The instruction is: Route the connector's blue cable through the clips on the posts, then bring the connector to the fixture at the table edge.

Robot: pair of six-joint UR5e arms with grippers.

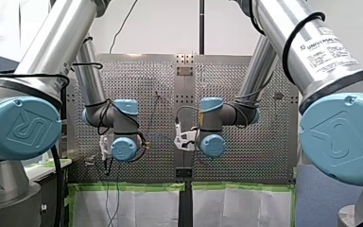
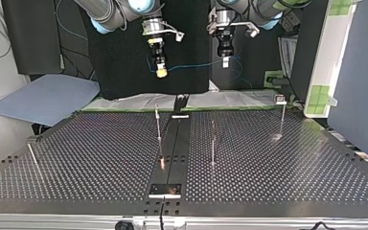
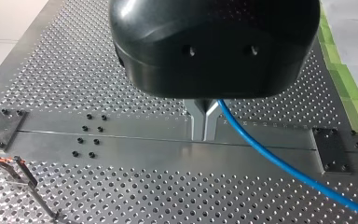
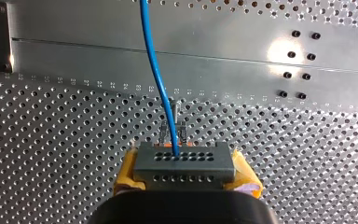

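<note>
Right gripper [image 2: 161, 72]: closed on the connector [image 4: 185, 162], yellow pads [image 4: 128, 170] on both ends. In the top view it hangs at centre-left, high over the table's [image 2: 100, 158] far edge.
Blue cable [image 4: 144, 18]: leaves the connector face and spans rightward to the left gripper [image 2: 225, 61], with a slight sag. No clip is holding it yet.
Left gripper: metal fingers [image 3: 198, 123] are together and the cable comes out at their side. It looks pinched there, but contact isn't fully visible.
Posts, top view, left to right: far left, centre-left [image 2: 158, 122], centre [image 2: 213, 139], far right [image 2: 282, 117]. All are bare, so I judge routing hasn't started.
Step in hand, my read: get the span into the first clip.
- Right wrist view shows a clip [image 4: 172, 123] right ahead of the connector, with the cable crossing over it.
- Keep one gripper on each side of the post and hold the span lightly taut.
- Line the cable up with the clip mouth before descending.
- Come down slowly and level; slack or a skewed approach will likely ride over the clip or bend the thin post.
</note>
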